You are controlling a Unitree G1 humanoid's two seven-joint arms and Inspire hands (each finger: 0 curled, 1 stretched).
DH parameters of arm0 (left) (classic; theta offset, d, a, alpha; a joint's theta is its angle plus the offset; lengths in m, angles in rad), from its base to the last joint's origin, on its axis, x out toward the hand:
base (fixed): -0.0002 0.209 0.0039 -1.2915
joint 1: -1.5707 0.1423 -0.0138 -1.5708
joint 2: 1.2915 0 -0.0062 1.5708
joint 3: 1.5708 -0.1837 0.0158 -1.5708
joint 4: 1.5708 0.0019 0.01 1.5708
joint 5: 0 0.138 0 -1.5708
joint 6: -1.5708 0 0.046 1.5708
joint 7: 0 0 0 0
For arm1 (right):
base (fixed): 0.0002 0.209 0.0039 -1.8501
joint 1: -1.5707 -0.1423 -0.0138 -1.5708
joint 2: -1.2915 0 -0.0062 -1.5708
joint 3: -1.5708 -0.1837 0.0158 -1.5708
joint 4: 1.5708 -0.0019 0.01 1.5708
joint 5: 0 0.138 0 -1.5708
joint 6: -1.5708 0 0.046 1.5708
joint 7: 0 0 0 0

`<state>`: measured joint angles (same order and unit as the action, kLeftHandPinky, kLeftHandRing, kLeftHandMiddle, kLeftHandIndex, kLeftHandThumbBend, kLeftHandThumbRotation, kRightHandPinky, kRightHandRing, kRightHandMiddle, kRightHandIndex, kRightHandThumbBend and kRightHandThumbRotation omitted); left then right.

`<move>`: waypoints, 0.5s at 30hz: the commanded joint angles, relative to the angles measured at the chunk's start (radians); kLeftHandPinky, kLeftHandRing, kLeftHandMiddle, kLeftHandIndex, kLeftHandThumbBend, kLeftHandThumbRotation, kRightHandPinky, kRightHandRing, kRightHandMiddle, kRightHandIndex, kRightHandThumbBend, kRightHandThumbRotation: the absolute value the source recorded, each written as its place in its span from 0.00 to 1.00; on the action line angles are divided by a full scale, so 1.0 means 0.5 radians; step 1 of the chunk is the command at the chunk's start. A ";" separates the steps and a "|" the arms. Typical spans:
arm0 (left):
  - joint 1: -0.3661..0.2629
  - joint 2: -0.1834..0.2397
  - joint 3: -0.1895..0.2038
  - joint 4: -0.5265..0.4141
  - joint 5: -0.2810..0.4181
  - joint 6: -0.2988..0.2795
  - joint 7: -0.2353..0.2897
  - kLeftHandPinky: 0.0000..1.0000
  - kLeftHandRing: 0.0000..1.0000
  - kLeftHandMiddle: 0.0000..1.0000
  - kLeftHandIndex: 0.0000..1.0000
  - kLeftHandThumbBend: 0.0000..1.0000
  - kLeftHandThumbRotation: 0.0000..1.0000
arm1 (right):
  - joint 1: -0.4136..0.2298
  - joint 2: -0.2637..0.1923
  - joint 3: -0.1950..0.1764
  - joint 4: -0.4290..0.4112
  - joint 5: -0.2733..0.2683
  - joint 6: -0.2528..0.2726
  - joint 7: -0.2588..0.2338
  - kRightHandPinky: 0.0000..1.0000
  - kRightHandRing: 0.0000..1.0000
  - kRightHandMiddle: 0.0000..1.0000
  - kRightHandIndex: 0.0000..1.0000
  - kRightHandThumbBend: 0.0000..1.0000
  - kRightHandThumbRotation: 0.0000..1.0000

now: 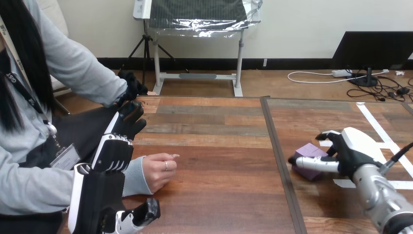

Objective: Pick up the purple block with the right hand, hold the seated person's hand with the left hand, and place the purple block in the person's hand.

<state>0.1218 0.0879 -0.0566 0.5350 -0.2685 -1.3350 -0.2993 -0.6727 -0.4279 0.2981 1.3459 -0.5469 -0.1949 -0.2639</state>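
Note:
The purple block point(309, 152) sits at the table's right part, on or just above the wood. My right hand point(354, 145) reaches it from the right: the thumb lies along its near side and curled fingers come round its far side, and the hand is closing on it. The person's hand point(158, 170) rests on the table at the left, loosely curled, knuckles up, holding nothing. My left hand point(104, 187) stands open just left of that hand's wrist, fingers point(115, 152) straight and pointing away from me, thumb point(142, 215) out below the sleeve. I see no grasp on the wrist.
A dark seam point(280, 161) runs front to back between the two table boards. White tape strips point(384, 139) lie on the right board near my right hand. The person sits at the left edge; their other hand point(131, 87) is up beyond the table's far left corner.

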 commanded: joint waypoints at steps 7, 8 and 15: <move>0.009 -0.009 0.004 -0.156 0.024 0.011 0.030 0.89 0.92 0.92 0.90 1.00 0.70 | -0.006 0.060 0.061 0.019 -0.066 0.117 -0.174 0.32 0.38 0.46 0.52 0.80 0.25; 0.011 -0.009 0.003 -0.161 0.025 0.013 0.030 0.89 0.92 0.92 0.90 1.00 0.70 | -0.005 0.060 0.061 0.020 -0.067 0.120 -0.180 0.29 0.36 0.44 0.50 0.79 0.23; 0.015 0.007 -0.026 -0.180 -0.010 0.003 0.012 0.89 0.93 0.93 0.90 1.00 0.70 | -0.009 0.061 0.049 0.025 -0.062 0.171 -0.191 0.13 0.20 0.29 0.35 0.72 0.09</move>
<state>0.1580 0.0827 -0.0606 0.4975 -0.2666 -1.3293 -0.2900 -0.6670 -0.3963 0.3195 1.3481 -0.5765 -0.1280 -0.3424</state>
